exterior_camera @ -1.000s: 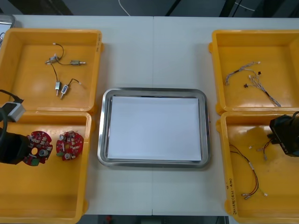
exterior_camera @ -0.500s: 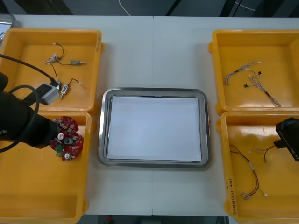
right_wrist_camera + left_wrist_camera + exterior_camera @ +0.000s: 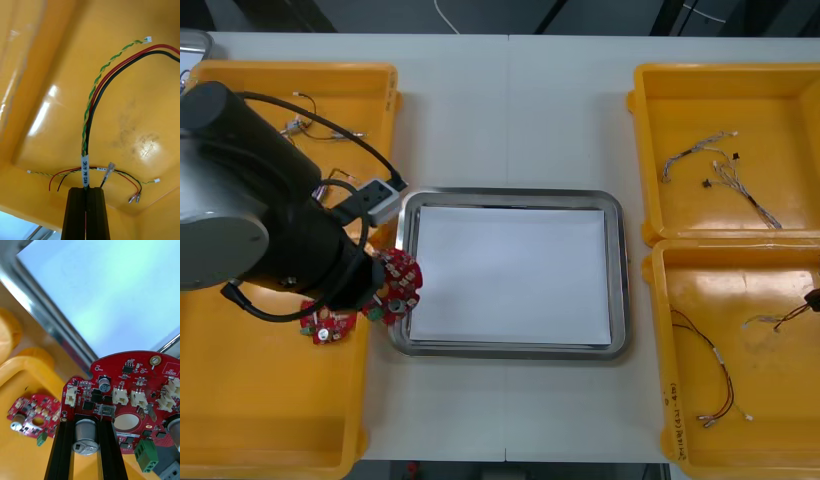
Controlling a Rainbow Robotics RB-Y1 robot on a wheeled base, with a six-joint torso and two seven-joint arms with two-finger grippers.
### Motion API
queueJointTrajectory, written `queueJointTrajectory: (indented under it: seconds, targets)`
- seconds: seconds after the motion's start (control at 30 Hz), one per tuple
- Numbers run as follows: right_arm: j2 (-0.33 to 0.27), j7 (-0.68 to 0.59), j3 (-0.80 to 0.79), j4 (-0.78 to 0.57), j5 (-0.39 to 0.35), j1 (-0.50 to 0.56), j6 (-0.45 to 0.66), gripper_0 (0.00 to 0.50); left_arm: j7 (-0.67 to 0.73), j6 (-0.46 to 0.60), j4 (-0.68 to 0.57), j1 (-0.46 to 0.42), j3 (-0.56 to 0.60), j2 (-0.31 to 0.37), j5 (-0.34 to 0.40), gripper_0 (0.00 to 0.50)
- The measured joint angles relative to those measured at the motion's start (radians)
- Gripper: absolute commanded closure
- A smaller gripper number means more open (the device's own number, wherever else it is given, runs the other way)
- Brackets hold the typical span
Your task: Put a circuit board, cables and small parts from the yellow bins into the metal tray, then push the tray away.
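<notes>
Far-left yellow bin (image 3: 300, 67): small metal parts (image 3: 292, 127) with black leads lie in it, partly under the left arm.
Near-left yellow bin (image 3: 270, 420): one round red circuit board (image 3: 325, 322) lies near its far right corner.
Left gripper (image 3: 392, 290): it is at the gap between the near-left bin and the metal tray (image 3: 616, 280). The jaws are narrow, clamped on a second round red board.
Held circuit board (image 3: 127, 390): it sits at the tray's left rim, about midway along it. The jaws grip it at a silver cylindrical component. I cannot tell whether it touches the rim.
Writing on the held board: there is fine white print near its edge, too small to read with certainty.
Metal tray: it stands at the middle of the bench, with a shiny rim and a white inside.
Far-right yellow bin (image 3: 725, 70): it holds a loose tangle of thin pale cables (image 3: 720, 170).
Near-right yellow bin (image 3: 780, 420): a red and black cable (image 3: 715, 375) lies on its floor.
Right gripper (image 3: 86, 191): it is above the near-right bin at its right side, with the jaws closed on a cable bundle (image 3: 97, 86).
Held cable: it has a twisted yellow-green pair with a red and a black wire, rising from the jaws.
Tag (image 3: 85, 168): a white sleeve on the bundle just past the jaws, whose print is not legible.
Bench (image 3: 510, 110): it is light and matte, with a seam down the middle.
Room: beyond the far edge there is dark floor and a white cord (image 3: 445, 15).
</notes>
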Motion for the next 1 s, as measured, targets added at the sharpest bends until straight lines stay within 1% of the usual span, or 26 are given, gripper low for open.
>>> queueJointTrajectory:
  seconds: [0.1,0.23,0.3,0.37,0.47,0.67,0.8,0.9,1.0]
  targets:
    - [-0.024,0.006,0.000,-0.033,-0.008,0.000,0.000,0.500,0.000,-0.025,0.032,-0.027,-0.063,-0.026,-0.024,0.498]
    - [-0.054,0.036,0.000,-0.075,-0.023,0.001,0.000,0.500,0.001,-0.046,0.093,-0.053,-0.120,-0.073,-0.058,0.498]
    - [-0.070,0.083,0.000,-0.097,-0.030,0.001,0.000,0.500,0.001,-0.050,0.123,-0.065,-0.149,-0.096,-0.092,0.499]
    - [-0.085,0.157,0.000,-0.115,-0.036,0.001,0.001,0.500,0.001,-0.064,0.147,-0.078,-0.180,-0.110,-0.119,0.499]
    - [-0.105,0.265,0.000,-0.146,-0.047,0.005,0.001,0.500,0.001,-0.110,0.190,-0.092,-0.222,-0.116,-0.132,0.498]
    - [-0.128,0.336,0.000,-0.234,-0.067,0.045,0.001,0.500,0.002,-0.193,0.271,-0.104,-0.263,-0.116,-0.133,0.498]
    - [-0.150,0.464,0.000,-0.308,-0.087,0.083,0.002,0.500,0.002,-0.238,0.312,-0.110,-0.287,-0.116,-0.141,0.499]
    - [-0.182,0.485,0.000,-0.353,-0.134,0.110,0.002,0.500,0.002,-0.266,0.348,-0.115,-0.302,-0.116,-0.147,0.497]
    - [-0.218,0.485,-0.006,-0.374,-0.205,0.132,0.002,0.500,0.002,-0.275,0.372,-0.124,-0.315,-0.116,-0.151,0.499]
